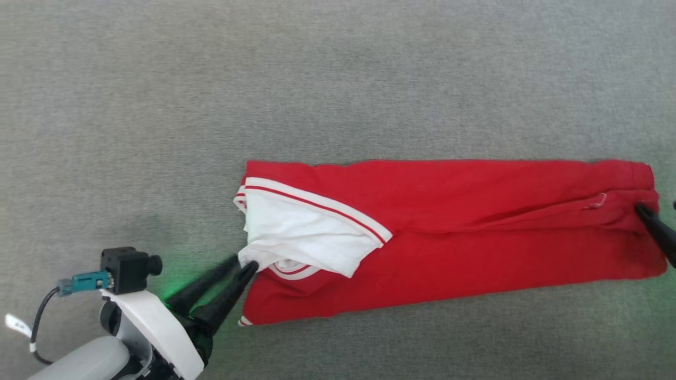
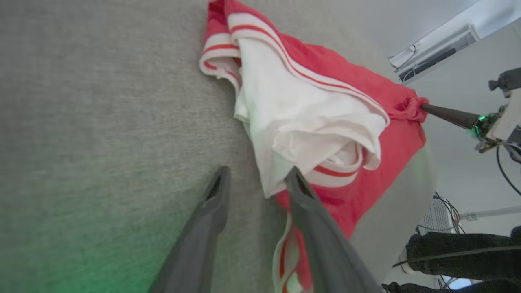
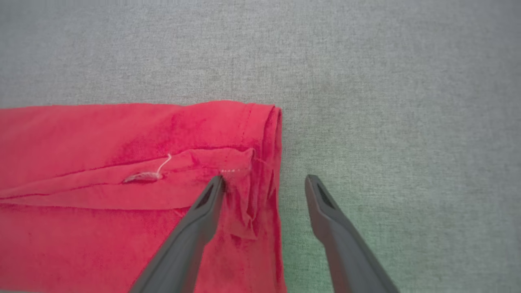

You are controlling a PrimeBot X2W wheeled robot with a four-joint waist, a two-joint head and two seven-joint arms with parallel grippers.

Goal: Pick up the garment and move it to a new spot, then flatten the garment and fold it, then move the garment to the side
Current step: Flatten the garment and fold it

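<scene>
The garment point(image 1: 475, 227) lies folded into a long red strip across the grey tabletop point(image 1: 338, 79), my left hand point(image 1: 243, 262) open at its white-sleeved end with one fingertip touching the sleeve, and my right hand point(image 3: 265, 179) spread wide astride the hem at the other end, gripping nothing.

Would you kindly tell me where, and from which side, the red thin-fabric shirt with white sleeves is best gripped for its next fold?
Probably by its short ends, since the red thin-fabric shirt lies as a long flat strip. The open right gripper suits the stitched hem, coming low from the right; the open left gripper suits the layered white sleeve edge, from the left.
</scene>
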